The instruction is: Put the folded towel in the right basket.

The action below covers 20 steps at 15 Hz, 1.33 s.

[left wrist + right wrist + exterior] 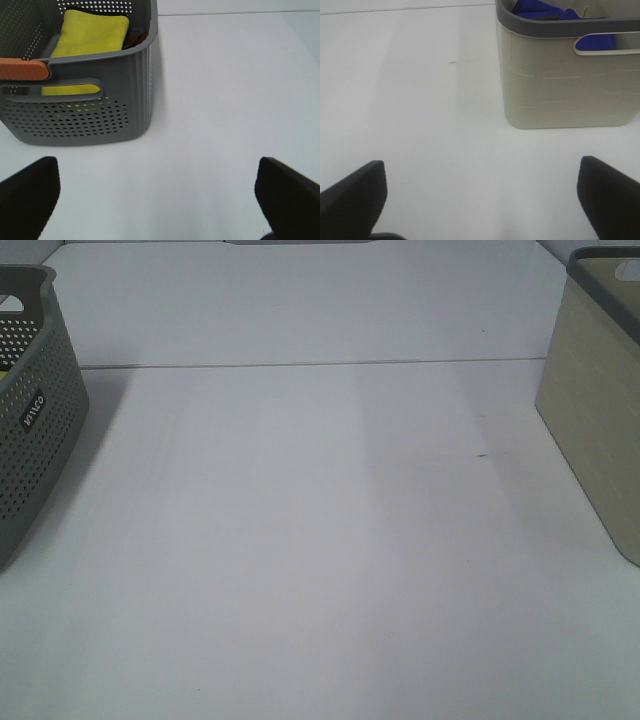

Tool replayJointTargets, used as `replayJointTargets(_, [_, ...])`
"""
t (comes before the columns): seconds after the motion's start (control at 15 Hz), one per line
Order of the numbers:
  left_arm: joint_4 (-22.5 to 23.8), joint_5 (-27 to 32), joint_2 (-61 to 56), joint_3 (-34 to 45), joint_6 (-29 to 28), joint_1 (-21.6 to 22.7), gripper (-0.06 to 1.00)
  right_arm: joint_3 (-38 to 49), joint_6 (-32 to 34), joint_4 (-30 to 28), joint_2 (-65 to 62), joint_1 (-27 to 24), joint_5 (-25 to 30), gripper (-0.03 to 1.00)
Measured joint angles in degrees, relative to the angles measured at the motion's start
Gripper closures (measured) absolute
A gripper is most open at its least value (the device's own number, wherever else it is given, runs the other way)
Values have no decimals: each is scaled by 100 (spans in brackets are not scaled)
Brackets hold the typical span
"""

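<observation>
**Inspection: towel, baskets and grippers on the white counter**

When the counter (pixel 320 540) was examined from the high camera, neither arm appeared in that view, and its middle carried only a small dark mark (pixel 484 454). At the left edge stood a grey perforated basket (pixel 30 410) bearing a small label on its wall. At the right edge stood a beige basket (pixel 595 400) with a dark grey rim.

The left wrist camera showed the left gripper (pixel 160 200) with its dark fingers (pixel 30 195) spread wide and nothing between them, poised above bare counter just short of the grey basket. Inside that basket stood a yellow folded towel (pixel 92 32), upright against the wall, with a darker brownish item (pixel 134 37) beside it, too little exposed to identify. An orange strip (pixel 22 69) sat on the near rim above the handle slot.

The right wrist camera showed the right gripper (pixel 480 200) likewise wide apart and holding nothing, facing the beige basket. Blue cloth (pixel 540 9) lay inside, also visible through the handle opening.
</observation>
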Motion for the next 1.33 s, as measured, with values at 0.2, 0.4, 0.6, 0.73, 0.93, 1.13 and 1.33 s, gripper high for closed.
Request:
replayJointTargets(0.2, [0,0,0,0,0,0,-4,0,11,0,0,0,-6,-1])
replayJointTargets(0.4, [0,0,0,0,0,0,-4,0,17,0,0,0,-6,-1])
replayJointTargets(0.6, [0,0,0,0,0,0,-4,0,17,0,0,0,-6,-1])
replayJointTargets(0.73, [0,0,0,0,0,0,-4,0,17,-6,0,0,-6,-1])
replayJointTargets(0.93, [0,0,0,0,0,0,-4,0,17,-52,0,0,-6,-1])
replayJointTargets(1.13, [0,0,0,0,0,0,-4,0,17,-69,0,0,-6,-1])
replayJointTargets(1.33, [0,0,0,0,0,0,-4,0,17,-69,0,0,-6,-1])
